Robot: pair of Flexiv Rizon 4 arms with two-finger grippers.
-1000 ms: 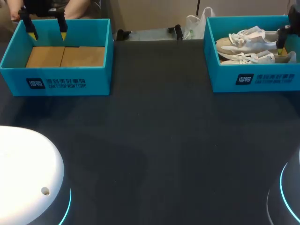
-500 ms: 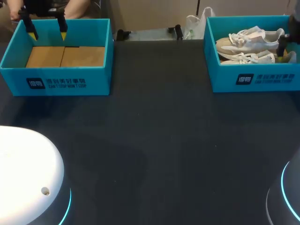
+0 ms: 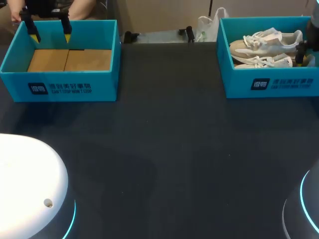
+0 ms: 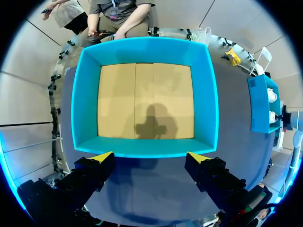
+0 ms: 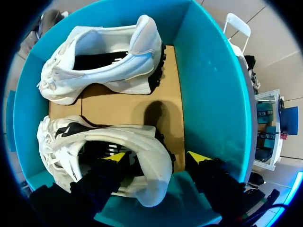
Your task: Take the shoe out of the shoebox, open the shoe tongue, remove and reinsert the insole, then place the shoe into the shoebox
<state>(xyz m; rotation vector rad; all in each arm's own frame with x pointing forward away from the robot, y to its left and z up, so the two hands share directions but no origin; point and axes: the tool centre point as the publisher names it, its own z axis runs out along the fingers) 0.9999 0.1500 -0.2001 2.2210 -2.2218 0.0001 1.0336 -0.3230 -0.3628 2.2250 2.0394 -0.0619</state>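
Note:
Two white shoes lie in the blue shoebox [image 3: 269,84] at the table's right. The far shoe [image 3: 264,42] [image 5: 99,61] lies by the back wall. The near shoe [image 3: 261,61] [image 5: 109,142] lies by the front wall. My right gripper [image 3: 300,58] [image 5: 156,158] is down in this box, astride the near shoe's heel. One finger is inside the shoe's opening, the other stands a little off the heel's outside, so it is open. My left gripper [image 3: 50,36] [image 4: 150,158] hangs open over the empty blue box [image 3: 60,82] [image 4: 144,47] at the left.
The left box shows only its brown cardboard floor [image 4: 144,101]. Dark tabletop [image 3: 164,139] stretches between the two boxes. My arms' bases sit at the front corners, a white dome [image 3: 25,184] at the left. Black clamps [image 3: 130,36] stand on the far edge.
My right gripper has sunk lower into the right box, down over the near shoe's heel, and its fingers have drawn somewhat closer. The left arm has stayed still.

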